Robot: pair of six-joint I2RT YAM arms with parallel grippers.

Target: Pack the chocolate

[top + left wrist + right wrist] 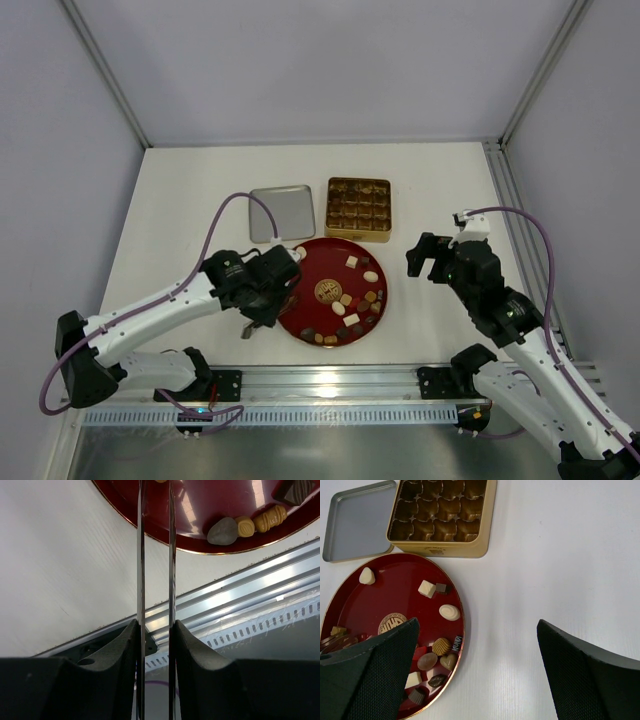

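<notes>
Several small chocolates point(352, 298) in dark brown, caramel and cream-white lie on the round red plate point(312, 272). My left gripper point(272, 292) hangs over the plate's left edge, shut on a pair of thin metal tongs point(140, 555). Their blades reach over the plate rim point(150, 527), and the tips are out of the left wrist view. Some chocolates point(247, 526) lie to the right of the blades. My right gripper point(428, 260) is open and empty above bare table right of the plate point(395, 597). The chocolates point(441, 646) lie left of it.
The square gold tin point(357, 208) with its grid of empty cells point(440, 510) stands behind the plate. Its grey lid point(279, 214) lies flat to its left point(357, 520). An aluminium rail point(330, 385) runs along the near table edge point(240, 595).
</notes>
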